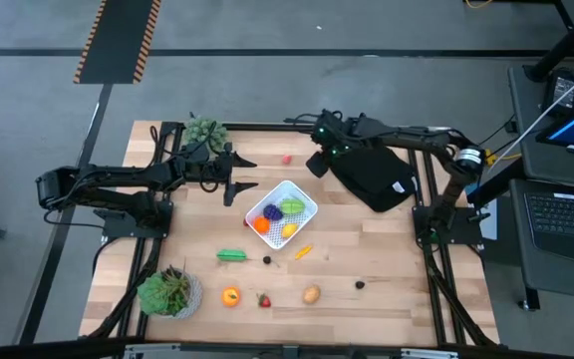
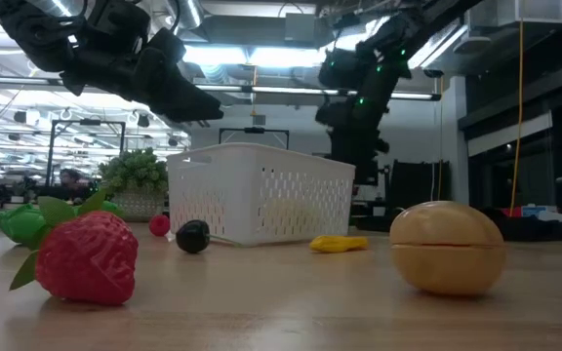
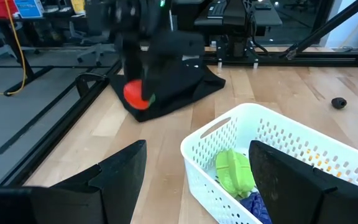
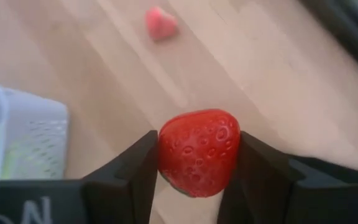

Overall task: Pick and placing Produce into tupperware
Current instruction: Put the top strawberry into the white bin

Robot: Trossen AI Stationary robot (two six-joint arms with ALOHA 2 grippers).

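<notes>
The white tupperware (image 1: 282, 211) stands mid-table and holds a green (image 3: 234, 171), a purple, an orange and a yellow piece. My right gripper (image 4: 197, 144) hovers beyond its far-right corner (image 1: 318, 163), shut on a red toy strawberry (image 4: 197, 155). My left gripper (image 1: 233, 185) is open and level just left of the tupperware; in its wrist view the fingers (image 3: 120, 180) stand either side of the near wall without touching. Loose produce lies on the wood: a red piece (image 1: 287, 157), a green one (image 1: 232, 255), an orange one (image 1: 230, 295), another strawberry (image 2: 86, 255) and a tan one (image 2: 447, 246). My right gripper pinches the red strawberry by its two opposite sides (image 4: 166, 155) between the two fingers, with the berry's rounded face showing between them. The strawberry is lifted clear above the table, as the left wrist view also shows (image 3: 138, 94).
A black cloth (image 1: 372, 175) lies at the far right under the right arm. Two bushy potted plants stand at the far left (image 1: 205, 132) and near left (image 1: 170, 291). Small dark berries (image 1: 360, 284) and a yellow-orange piece (image 1: 303, 251) lie near the tupperware.
</notes>
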